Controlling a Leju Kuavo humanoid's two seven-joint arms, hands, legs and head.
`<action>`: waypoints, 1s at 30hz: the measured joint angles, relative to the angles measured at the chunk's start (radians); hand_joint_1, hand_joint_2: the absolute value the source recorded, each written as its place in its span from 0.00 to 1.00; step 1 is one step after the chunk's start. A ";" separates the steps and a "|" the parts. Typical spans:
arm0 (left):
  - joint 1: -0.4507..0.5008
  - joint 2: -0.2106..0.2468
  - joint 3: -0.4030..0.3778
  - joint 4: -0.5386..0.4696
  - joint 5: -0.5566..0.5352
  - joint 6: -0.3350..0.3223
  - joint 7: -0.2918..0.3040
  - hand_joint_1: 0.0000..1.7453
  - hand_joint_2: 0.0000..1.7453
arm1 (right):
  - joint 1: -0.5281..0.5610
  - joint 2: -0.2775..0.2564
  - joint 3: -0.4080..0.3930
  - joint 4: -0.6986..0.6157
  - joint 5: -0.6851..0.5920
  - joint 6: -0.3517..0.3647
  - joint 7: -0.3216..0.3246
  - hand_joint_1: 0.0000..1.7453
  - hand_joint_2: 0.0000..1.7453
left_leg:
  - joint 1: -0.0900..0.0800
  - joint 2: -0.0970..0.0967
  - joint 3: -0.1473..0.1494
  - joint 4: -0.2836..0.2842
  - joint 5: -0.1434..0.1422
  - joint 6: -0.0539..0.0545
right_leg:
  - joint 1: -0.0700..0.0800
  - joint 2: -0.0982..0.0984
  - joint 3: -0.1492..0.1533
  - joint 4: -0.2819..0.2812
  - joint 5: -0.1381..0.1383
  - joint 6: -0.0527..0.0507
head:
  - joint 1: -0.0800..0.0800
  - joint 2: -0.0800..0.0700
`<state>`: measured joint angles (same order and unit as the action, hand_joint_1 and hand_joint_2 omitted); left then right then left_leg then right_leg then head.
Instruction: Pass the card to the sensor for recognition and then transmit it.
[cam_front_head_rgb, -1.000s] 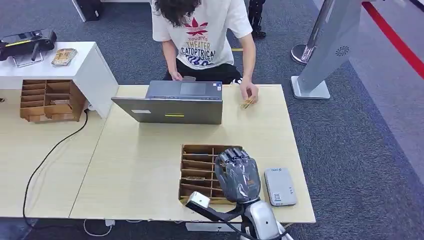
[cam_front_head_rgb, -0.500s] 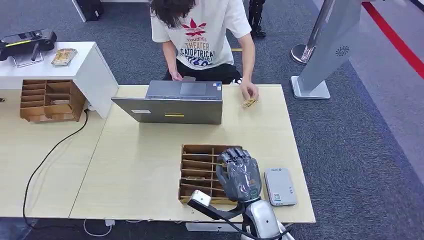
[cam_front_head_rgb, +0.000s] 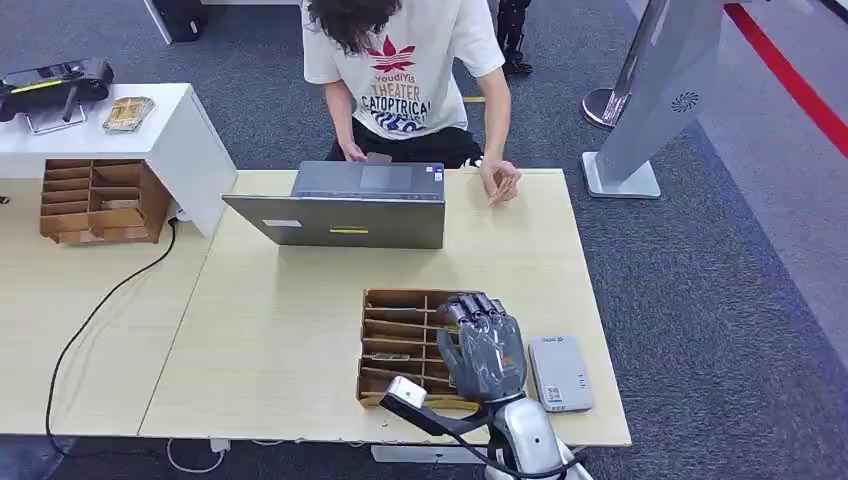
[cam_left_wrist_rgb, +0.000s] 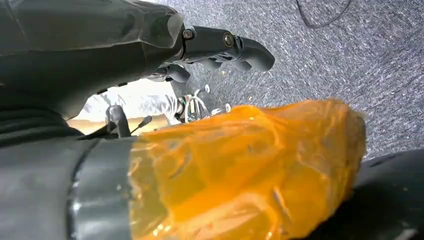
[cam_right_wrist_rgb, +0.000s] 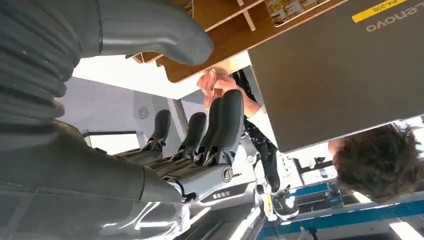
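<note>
**Hovering over the card box, nothing picked yet**

So here's where I'm at. My right hand is hanging over the right side of the wooden card box on the near edge of the table. From the head view I'm looking at the back of it, fingers pointing away from me toward the laptop. In the wrist view the fingers are stretched out fairly straight with the thumb set apart, and there's nothing between them. So: spread, holding nothing.

The card I'm after should be in one of the box slots. I can make out one card lying in a slot left of my hand, and another one shows in a compartment from the wrist camera. Can't tell which slot my fingers are lined up with, the hand covers that part.

The reader, the grey flat thing, sits just beside the box on its right, close to my hand.

My read: I'm on the very first step, going for a card. The next move needs me to drop the fingers into a slot and pinch a thin card edge, which is fiddly with those dividers in the way. After that it's a short hop right to the reader.

Left hand is down by my side over the carpet, fingers extended, only slightly bent at the tips. The person across the table has a card of their own in hand.
</note>
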<state>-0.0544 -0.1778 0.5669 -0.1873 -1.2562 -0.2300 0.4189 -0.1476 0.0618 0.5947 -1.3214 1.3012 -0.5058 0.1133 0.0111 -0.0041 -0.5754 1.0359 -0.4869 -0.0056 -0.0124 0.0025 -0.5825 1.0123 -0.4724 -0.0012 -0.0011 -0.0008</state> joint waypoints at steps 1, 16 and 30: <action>0.000 0.000 0.000 0.000 0.000 0.000 0.000 0.00 0.00 | 0.000 0.000 0.000 0.000 0.000 0.001 0.000 0.51 1.00 | 0.000 0.000 0.000 0.000 0.000 0.000 | 0.000 0.000 0.000 0.000 0.000 0.000 | 0.000 0.000; 0.000 0.008 0.017 0.000 0.011 0.000 0.000 0.00 0.00 | -0.005 0.000 -0.005 0.022 -0.002 0.013 0.000 0.54 1.00 | 0.000 0.000 0.000 0.000 0.000 0.000 | 0.000 0.000 0.000 0.000 0.000 0.000 | 0.000 0.000; 0.001 0.009 0.024 0.000 0.003 0.003 0.000 0.00 0.00 | -0.004 0.000 -0.006 0.038 -0.006 0.035 0.011 0.55 1.00 | 0.000 0.000 0.000 0.000 0.000 0.000 | 0.000 0.000 0.000 0.000 0.000 0.000 | 0.000 0.000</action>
<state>-0.0538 -0.1686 0.5909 -0.1873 -1.2528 -0.2274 0.4189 -0.1512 0.0618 0.5882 -1.2837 1.2955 -0.4707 0.1240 0.0111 -0.0041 -0.5753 1.0359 -0.4869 -0.0056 -0.0124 0.0025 -0.5826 1.0123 -0.4724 -0.0012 -0.0011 -0.0008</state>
